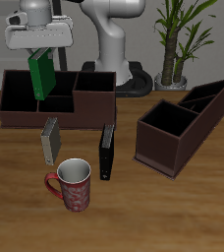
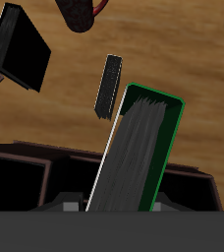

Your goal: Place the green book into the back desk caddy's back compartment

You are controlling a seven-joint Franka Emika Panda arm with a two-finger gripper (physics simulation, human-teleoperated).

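Observation:
My gripper (image 1: 40,51) is shut on the top edge of the green book (image 1: 40,77) and holds it upright and slightly tilted over the back desk caddy (image 1: 94,110), the long, low, dark brown box. The book's lower end hangs at about rim level near the caddy's middle cells. The back compartment (image 1: 61,82) lies just beside the book and is partly hidden by it. In the wrist view the green book (image 2: 143,148) fills the middle, with the caddy's rim (image 2: 26,157) below it.
A grey book (image 1: 51,141) and a black book (image 1: 107,151) stand on the table in front of the long caddy. A red mug (image 1: 73,184) is near the front edge. The slant-topped brown caddy (image 1: 183,123) stands to one side.

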